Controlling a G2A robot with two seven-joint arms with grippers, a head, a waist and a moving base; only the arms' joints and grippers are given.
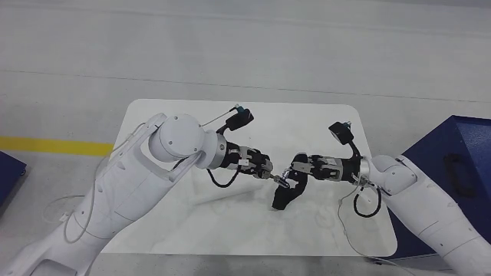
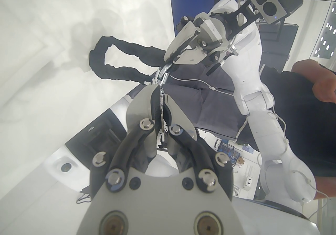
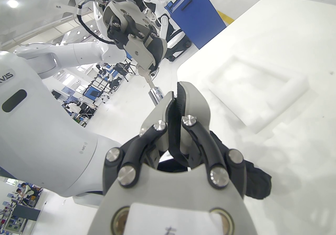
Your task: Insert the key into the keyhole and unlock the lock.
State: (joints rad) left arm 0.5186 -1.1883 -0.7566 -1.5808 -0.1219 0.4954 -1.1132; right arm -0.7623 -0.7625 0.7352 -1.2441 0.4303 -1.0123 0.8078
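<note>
— How many keys are there?
— One key (image 3: 145, 74). The left gripper (image 2: 158, 91) is clenched on its head, and the blade sticks out past the fingertips.

— And locks?
— One lock (image 3: 156, 95). It is a short silver cylinder with a single black, cloth-covered loop (image 2: 118, 47) coming off it. The right gripper (image 3: 176, 91) is clamped tight on the black cover just behind the cylinder.

— Where are the two of them?
— Both are held up over the white table (image 1: 184, 230), about mid-table, between the two arms. The two grippers face each other tip to tip, near but apart. The loop hangs under the lock toward the table. I cannot tell whether it touches the top.

— Is the key in?
— The blade lies in line with the cylinder and its tip meets the cylinder's end face. I cannot tell how deep it goes.

— So each gripper holds one thing?
— Yes, two grippers, each closed on one thing: the left on the key, the right on the lock.

— Anything else to count?
— There is one shallow rectangular recess (image 3: 257, 89) in the table top, beside the right gripper. A blue box (image 1: 453, 161) stands on the floor off the table's right side. A second box (image 1: 6, 172), also blue, shows as a sliver far to the left.
</note>
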